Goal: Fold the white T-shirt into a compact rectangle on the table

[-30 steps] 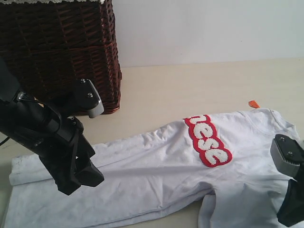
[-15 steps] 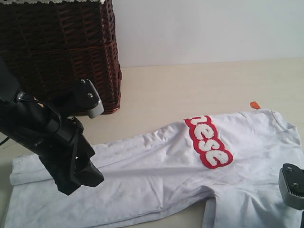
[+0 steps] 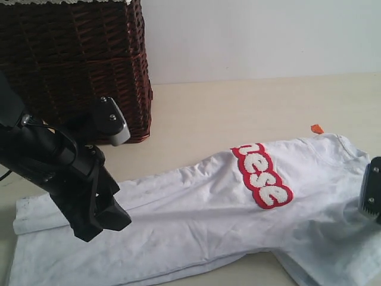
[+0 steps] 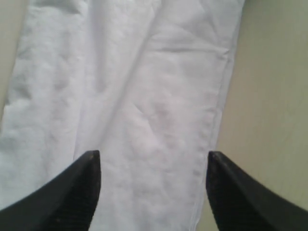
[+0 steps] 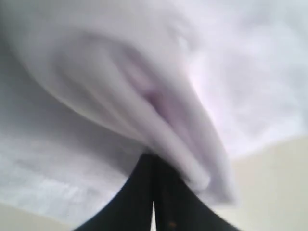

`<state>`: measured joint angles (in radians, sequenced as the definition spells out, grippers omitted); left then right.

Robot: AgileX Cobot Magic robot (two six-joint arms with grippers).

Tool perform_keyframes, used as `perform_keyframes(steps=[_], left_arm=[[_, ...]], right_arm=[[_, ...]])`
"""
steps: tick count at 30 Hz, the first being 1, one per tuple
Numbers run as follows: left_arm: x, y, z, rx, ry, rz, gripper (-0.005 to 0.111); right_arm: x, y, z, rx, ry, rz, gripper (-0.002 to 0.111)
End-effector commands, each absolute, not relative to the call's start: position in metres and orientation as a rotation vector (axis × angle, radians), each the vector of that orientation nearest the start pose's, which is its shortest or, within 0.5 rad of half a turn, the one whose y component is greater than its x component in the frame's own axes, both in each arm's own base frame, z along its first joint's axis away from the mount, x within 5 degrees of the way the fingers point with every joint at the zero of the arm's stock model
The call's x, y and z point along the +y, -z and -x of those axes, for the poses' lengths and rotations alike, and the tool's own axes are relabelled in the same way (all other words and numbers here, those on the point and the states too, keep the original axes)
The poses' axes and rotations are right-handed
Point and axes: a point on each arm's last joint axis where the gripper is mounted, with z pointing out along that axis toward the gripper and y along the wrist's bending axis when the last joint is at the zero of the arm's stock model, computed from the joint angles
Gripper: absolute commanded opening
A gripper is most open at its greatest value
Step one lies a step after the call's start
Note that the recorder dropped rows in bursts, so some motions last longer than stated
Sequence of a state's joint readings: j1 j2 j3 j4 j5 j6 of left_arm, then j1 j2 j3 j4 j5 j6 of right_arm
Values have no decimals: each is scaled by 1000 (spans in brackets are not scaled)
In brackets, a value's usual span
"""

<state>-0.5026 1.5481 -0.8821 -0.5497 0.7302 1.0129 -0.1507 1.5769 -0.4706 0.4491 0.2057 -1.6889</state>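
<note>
The white T-shirt (image 3: 196, 208) lies stretched across the table (image 3: 238, 107), its red-banded letters (image 3: 262, 176) facing up toward the right. My left gripper (image 4: 153, 159) hovers open over the shirt's hem end (image 4: 144, 96) at the left, with its black fingers (image 3: 95, 214) spread and nothing between them. At the right edge only the grey housing of the right arm (image 3: 370, 190) shows. In the right wrist view my right gripper (image 5: 153, 159) is shut on a bunched fold of the white T-shirt (image 5: 159, 115), blurred by motion.
A dark brown wicker basket (image 3: 71, 65) stands at the back left, close behind my left arm. A small orange tag (image 3: 317, 128) lies on the table just past the shirt's collar end. Bare beige table stretches behind the shirt to the white wall.
The right arm has shifted toward the back of the table, dragging the shirt's near right part with it; the sleeve that hung down near the front has been pulled flatter. The left arm has hardly moved.
</note>
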Motion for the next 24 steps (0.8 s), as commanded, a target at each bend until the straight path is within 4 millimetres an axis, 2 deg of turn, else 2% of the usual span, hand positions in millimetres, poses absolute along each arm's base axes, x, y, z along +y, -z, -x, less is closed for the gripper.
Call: perform_keyframes(steps=[1, 3, 4, 5, 7, 10, 24], left_arm=[[-165, -210, -232, 2296, 477, -1485, 44], [-165, -209, -232, 2296, 470, -1496, 23], [-164, -209, -231, 2296, 461, -1516, 8], [-163, -208, -230, 2286, 451, -1550, 1], [-162, -207, -229, 2283, 441, -1596, 1], [-161, -207, -229, 2293, 431, -1592, 1], [-161, -207, -229, 2303, 435, -1583, 1]], right_arm=[[-7, -142, -238, 2315, 6, 1575, 0], [13, -154, -243, 2280, -169, 1591, 0], [21, -160, -248, 2256, -197, 1576, 0], [29, -166, -253, 2223, -194, 1554, 0], [39, -177, -264, 2165, -146, 1514, 0], [43, -186, -270, 2123, -86, 1501, 0], [41, -187, -272, 2117, -56, 1488, 0]])
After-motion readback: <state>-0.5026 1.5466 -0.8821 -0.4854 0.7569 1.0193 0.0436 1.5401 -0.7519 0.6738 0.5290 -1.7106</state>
